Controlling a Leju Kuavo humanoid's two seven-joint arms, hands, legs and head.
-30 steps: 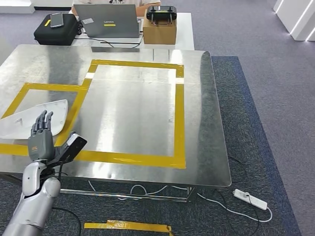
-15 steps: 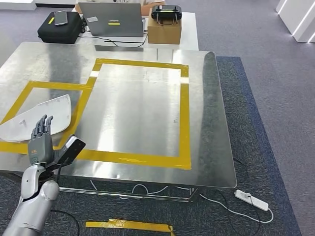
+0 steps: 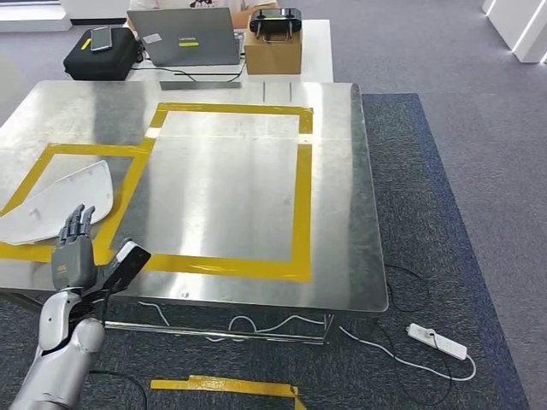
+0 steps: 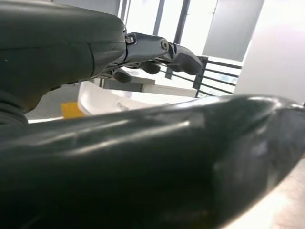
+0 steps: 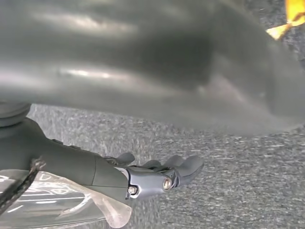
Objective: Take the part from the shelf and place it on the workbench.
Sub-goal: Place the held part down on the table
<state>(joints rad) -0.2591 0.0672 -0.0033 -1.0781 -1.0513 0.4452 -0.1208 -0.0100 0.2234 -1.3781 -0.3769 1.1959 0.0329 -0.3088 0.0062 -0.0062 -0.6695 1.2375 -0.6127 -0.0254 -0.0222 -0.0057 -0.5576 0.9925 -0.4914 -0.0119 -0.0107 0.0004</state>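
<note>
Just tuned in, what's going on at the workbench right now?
The white part already lies flat on the steel workbench, inside the smaller yellow-taped outline at its left end. The robot's left hand hovers near the bench's front edge, just short of the part, fingers spread and holding nothing. The right hand hangs over the grey carpet, fingers extended, also holding nothing. Behind the bench, a white table carries a laptop, a black case and a cardboard box.
</note>
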